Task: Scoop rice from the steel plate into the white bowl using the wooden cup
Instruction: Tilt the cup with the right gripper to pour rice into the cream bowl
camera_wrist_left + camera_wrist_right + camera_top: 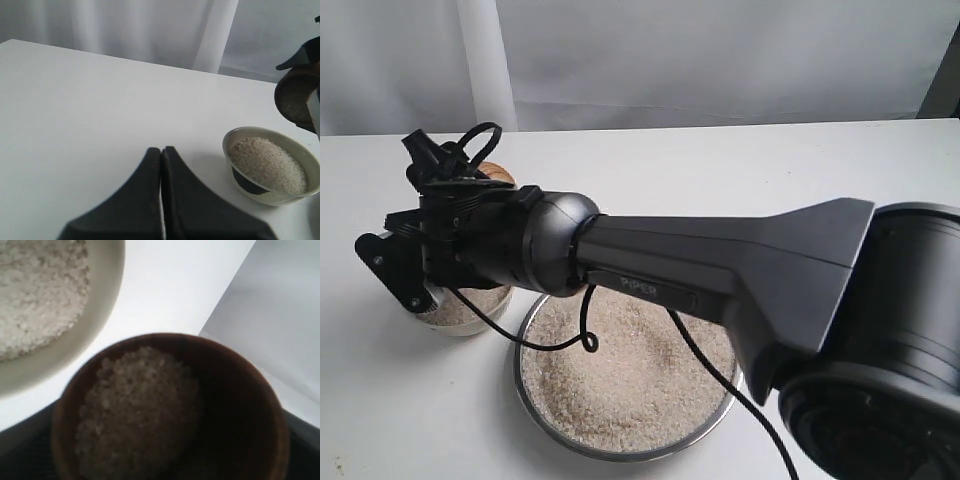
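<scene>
Wooden cup (230, 405) of rice (135, 410), in wide right pincer (430, 220)

White bowl (465, 315) just left of steel plate (523, 385), rice (630, 380) in both and in wooden cup (498, 173) behind bowl.

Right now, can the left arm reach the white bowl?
Probably yes: only bare table lies between the shut left gripper and the white bowl. The wooden cup hangs close by it and could crowd the approach.

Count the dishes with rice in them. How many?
3: the steel plate at the front, the white bowl left of it, the wooden cup held near the bowl.
</scene>
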### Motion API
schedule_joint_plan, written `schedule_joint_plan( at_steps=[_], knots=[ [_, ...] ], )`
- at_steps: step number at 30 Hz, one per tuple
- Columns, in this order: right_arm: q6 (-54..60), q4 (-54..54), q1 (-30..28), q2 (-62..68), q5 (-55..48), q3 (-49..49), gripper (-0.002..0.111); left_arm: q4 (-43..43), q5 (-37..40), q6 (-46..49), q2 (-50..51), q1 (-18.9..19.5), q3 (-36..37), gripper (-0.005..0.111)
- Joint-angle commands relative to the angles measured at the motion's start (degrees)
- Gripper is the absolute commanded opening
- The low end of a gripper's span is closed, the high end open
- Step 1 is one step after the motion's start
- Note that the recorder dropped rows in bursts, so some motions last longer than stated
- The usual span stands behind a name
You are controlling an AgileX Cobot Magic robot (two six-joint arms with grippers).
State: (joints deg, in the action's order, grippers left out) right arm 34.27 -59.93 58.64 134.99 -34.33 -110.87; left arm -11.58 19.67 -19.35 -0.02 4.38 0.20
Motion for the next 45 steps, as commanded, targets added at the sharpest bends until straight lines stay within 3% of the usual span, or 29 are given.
schedule_joint_plan(
  at_steps=[1, 18, 45],
  knots=[
    [-0.4, -5.6, 0.1, 0.0, 1.1, -0.5, 0.0, 0.3, -0.3, -0.1, 0.0, -0.4, -0.2, 0.0],
    [-4.8, -22.7, 0.1, 2.5, -0.9, -0.5, 0.0, 0.3, -0.3, -0.1, 0.0, -0.4, -0.2, 0.0],
    [-4.8, -37.7, 0.2, 2.5, 0.8, -0.5, 0.0, 0.3, -0.3, -0.1, 0.0, -0.4, -0.2, 0.0]
  ],
)
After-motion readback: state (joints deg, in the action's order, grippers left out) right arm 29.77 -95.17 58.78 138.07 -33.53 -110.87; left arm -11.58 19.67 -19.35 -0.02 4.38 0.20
